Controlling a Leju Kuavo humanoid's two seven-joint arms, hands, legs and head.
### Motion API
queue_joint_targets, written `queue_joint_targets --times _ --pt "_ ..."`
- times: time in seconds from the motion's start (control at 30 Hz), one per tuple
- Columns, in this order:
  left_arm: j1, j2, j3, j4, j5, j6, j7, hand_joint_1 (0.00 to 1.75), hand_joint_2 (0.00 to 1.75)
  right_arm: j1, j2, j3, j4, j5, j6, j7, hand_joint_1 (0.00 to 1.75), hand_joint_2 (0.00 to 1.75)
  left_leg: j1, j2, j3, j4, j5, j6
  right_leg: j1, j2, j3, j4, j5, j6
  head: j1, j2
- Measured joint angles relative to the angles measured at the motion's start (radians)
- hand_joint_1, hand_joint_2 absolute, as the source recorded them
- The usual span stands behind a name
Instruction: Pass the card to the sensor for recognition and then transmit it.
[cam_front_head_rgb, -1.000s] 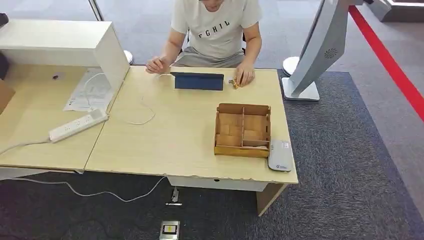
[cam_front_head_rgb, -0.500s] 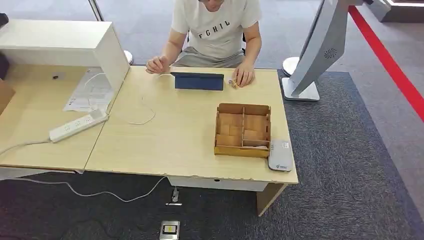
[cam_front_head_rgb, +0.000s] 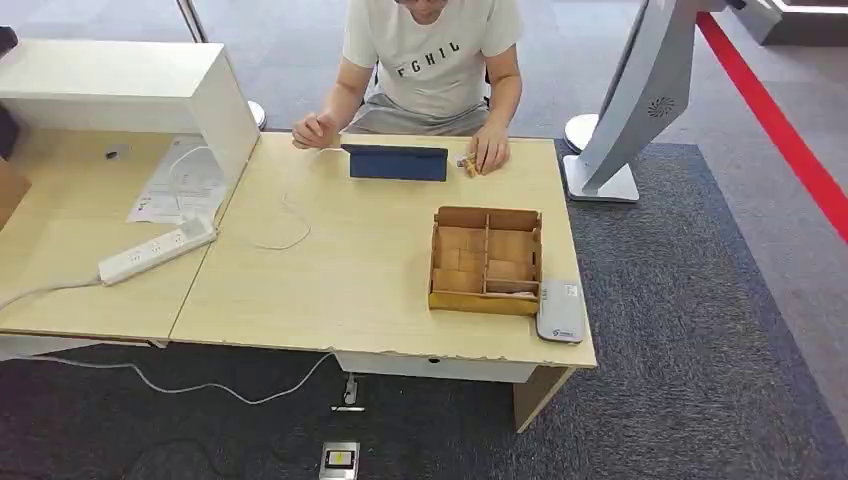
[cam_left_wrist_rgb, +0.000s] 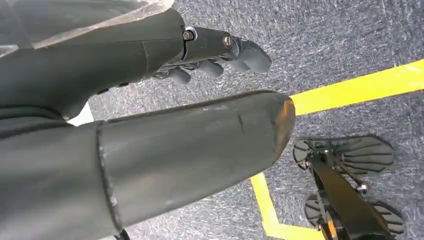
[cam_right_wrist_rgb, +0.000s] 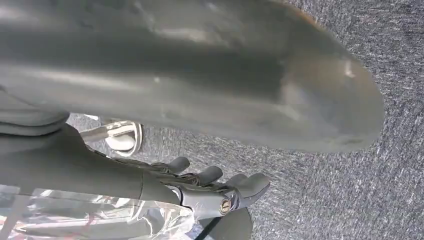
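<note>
Wood desk (cam_front_head_rgb: 330, 270) on grey carpet (cam_front_head_rgb: 700, 330); box (cam_front_head_rgb: 486, 260), sensor (cam_front_head_rgb: 560, 310) at edge. Left hand (cam_left_wrist_rgb: 150, 100), right hand (cam_right_wrist_rgb: 190, 100): fingers apart, holding nothing.

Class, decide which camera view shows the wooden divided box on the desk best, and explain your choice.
The head view: the wooden divided box sits whole and unobstructed near the desk's front right corner, beside a grey device. Both wrist views look down at carpet past the hanging hands, so neither includes the box.

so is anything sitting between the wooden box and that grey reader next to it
Nothing visible does. The divided wooden box and the grey card reader lie side by side at the table's near right corner, with no object between them. Both hands hang over the carpet, left hand and right hand holding nothing.
</note>
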Motion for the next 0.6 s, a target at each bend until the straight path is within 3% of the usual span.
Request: queue_joint_targets --times 0.2,0.37,0.6 --pt "0.000 -0.002 0.002 0.000 0.014 0.008 -0.006 0.00 0.00 0.000 0.009 -0.001 0.000 0.009 -0.013 0.000 0.00 0.00 0.000 0.000 0.000 0.000 0.000 0.000 0.000 0.000 0.000 0.000 0.000 0.000 0.000 0.000" --pt "0.002 -0.010 0.023 0.000 0.064 0.036 0.030 0.00 0.00 0.000 0.031 -0.001 0.001 0.065 -0.051 -0.025 0.00 0.00 0.000 0.000 0.000 0.000 0.000 0.000 0.000 0.000 0.000 0.000 0.000 0.000 0.000 0.000" --pt "0.003 -0.075 0.062 -0.001 0.133 0.165 0.071 0.00 0.00 -0.059 0.063 0.011 -0.001 0.167 -0.047 -0.010 0.00 0.00 -0.001 0.001 0.000 0.000 0.000 0.001 -0.001 0.001 0.001 0.000 0.001 0.001 0.000 0.000"
